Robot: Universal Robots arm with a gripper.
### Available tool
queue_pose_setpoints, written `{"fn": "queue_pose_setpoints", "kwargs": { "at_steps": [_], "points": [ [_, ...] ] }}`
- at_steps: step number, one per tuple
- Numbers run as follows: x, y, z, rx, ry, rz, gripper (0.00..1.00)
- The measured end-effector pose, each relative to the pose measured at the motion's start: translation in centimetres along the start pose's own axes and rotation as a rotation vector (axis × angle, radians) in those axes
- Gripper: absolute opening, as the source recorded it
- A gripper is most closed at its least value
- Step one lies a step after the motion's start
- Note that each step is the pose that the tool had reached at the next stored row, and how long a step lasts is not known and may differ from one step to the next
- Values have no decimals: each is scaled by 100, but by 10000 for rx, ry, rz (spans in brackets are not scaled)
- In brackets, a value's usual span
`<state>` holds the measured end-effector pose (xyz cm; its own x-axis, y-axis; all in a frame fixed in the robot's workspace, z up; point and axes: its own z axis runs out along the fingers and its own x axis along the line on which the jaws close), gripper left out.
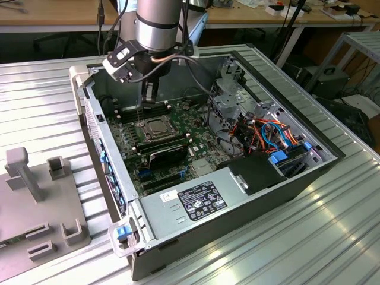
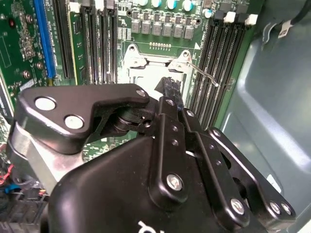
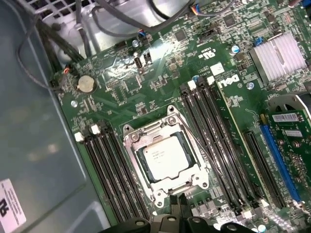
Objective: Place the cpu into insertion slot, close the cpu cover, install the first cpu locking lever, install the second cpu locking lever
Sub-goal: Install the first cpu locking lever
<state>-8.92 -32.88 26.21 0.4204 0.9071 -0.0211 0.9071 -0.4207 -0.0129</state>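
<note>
A: Where's the cpu?
B: The cpu sits in the slot. The cover is down over it, chip showing through the window.
A: Levers?
B: One wire lever slants along the cover, next to the memory slots. Can't tell if it's latched.
A: End effector?
B: The end effector has its fingers pressed together, gripping nothing, near the cover's edge. All of it is inside the open case on the ribbed surface.
</note>
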Motion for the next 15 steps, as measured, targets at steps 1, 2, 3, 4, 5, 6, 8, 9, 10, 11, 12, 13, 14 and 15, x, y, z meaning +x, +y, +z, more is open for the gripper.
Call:
{"fn": "queue_pose_setpoints", "kwargs": {
  "at_steps": [1,2,3,4,5,6,8,9,10,11,12,13,14,15],
  "points": [
    [0,0,0,1,0,1,11],
    [0,0,0,1,0,1,11],
    [0,0,0,1,0,1,11],
    [0,0,0,2,0,2,11],
    [0,0,0,2,0,2,11],
    [0,0,0,2,-1,2,11],
    [0,-1,0,3,0,22,11],
    [-1,-1,1,4,0,58,11],
    [0,-1,3,6,0,135,11],
    [0,-1,4,8,2,254,11],
    [0,-1,6,11,5,410,11],
    [0,0,8,17,7,666,11],
    [0,0,8,18,9,771,11],
    [0,-1,9,19,9,772,11]
  ]
}}
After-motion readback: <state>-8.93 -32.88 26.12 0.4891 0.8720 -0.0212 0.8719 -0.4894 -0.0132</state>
